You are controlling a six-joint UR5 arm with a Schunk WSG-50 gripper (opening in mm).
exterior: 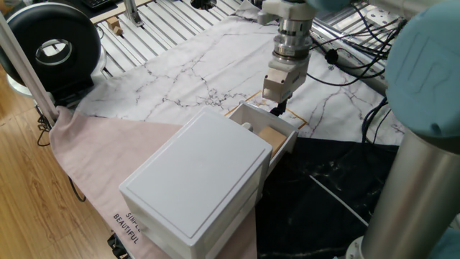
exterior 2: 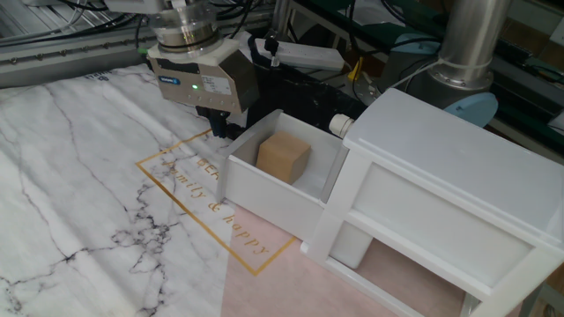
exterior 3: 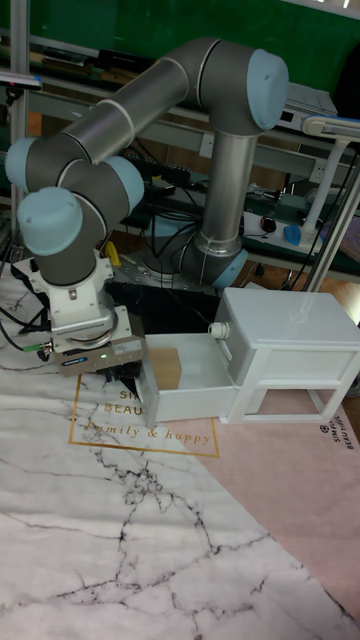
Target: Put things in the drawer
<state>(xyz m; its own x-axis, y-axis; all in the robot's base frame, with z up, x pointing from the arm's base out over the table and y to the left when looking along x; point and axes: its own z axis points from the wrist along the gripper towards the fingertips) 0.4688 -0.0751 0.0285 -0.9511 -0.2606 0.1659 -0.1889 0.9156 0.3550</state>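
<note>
The gripper (exterior 2: 222,129) hangs just outside the front panel of the drawer (exterior 2: 264,195), its dark fingertips low beside that panel's outer face, and nothing shows between them; they are all but closed together. Just past the gripper, across the panel, the wooden cube (exterior 2: 283,158) sits inside the pulled-out drawer, resting on its floor with room on each side. So the cube lies from the gripper toward the cabinet (exterior 2: 441,189), along the drawer's line of slide, and the panel stands between the two. The coming move is likely a push to close, and it turns on that line: the gripper would have to press the panel straight toward the cabinet, not at a slant, or the tray may bind. The arm reaches down steeply, wrist somewhat tilted, the gripper's body with its green light above the fingertips, its bulk well off the cabinet's top.
</note>
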